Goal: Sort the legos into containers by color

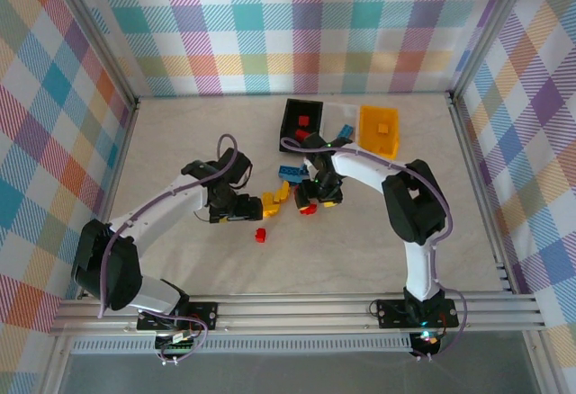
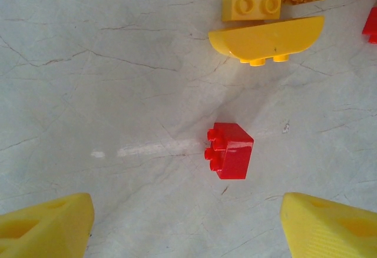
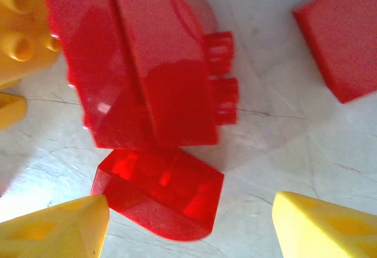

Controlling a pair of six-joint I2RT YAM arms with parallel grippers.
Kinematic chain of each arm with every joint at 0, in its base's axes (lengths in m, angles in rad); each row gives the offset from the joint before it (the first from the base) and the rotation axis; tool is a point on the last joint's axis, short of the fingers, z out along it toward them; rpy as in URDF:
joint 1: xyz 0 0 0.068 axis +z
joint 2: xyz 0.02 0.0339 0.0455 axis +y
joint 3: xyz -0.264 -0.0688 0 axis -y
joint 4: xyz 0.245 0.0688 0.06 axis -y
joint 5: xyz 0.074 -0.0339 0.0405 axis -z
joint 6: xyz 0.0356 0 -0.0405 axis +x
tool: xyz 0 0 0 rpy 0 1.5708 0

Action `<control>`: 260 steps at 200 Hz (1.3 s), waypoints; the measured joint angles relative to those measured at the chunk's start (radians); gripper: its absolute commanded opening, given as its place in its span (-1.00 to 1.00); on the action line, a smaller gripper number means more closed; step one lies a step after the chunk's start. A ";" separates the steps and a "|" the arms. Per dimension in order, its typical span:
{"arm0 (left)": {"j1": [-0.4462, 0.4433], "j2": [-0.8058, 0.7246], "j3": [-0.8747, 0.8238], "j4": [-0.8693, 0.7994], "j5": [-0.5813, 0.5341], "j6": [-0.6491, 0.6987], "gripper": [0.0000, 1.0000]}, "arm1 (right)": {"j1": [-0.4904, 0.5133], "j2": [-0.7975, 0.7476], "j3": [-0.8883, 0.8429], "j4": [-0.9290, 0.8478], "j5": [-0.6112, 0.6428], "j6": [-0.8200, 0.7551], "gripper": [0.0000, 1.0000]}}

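Note:
My left gripper (image 2: 187,228) hangs open over bare table, its yellow fingers (image 2: 47,225) wide apart. A small red lego (image 2: 231,150) lies on its side just ahead of them, untouched. In the top view that gripper (image 1: 250,209) is left of the pile, above the red lego (image 1: 260,235). My right gripper (image 3: 188,225) is open low over red legos: a rounded one (image 3: 162,196) lies by its left finger (image 3: 59,228), under a larger red block (image 3: 147,69). At the back stand the black (image 1: 290,111), white (image 1: 342,109) and yellow-orange (image 1: 371,142) containers.
Yellow legos (image 2: 268,37) lie past the left gripper, and blue ones (image 1: 290,172) sit in the middle pile. Another red lego (image 3: 341,40) lies ahead and to the right of my right gripper, a yellow one (image 3: 23,34) to its left. Checked walls enclose the table.

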 measured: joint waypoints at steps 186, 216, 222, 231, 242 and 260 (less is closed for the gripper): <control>0.000 -0.031 -0.094 0.002 0.003 0.007 0.66 | 0.049 0.085 0.066 0.010 0.035 0.027 -0.29; 0.000 -0.031 -0.094 0.010 0.003 0.007 0.66 | 0.049 0.066 0.055 0.003 0.055 0.028 -0.45; 0.000 -0.031 -0.094 0.011 0.003 0.008 0.66 | 0.049 0.060 0.051 0.001 0.059 0.029 -0.46; 0.000 -0.029 -0.094 0.015 0.003 0.008 0.66 | 0.049 0.050 0.048 -0.005 0.065 0.030 -0.45; 0.000 -0.024 -0.094 0.023 0.004 0.008 0.66 | 0.049 0.031 0.047 -0.017 0.073 0.030 -0.44; -0.007 -0.013 -0.094 0.030 0.010 0.015 0.66 | 0.048 -0.007 0.050 -0.038 0.080 0.030 -0.42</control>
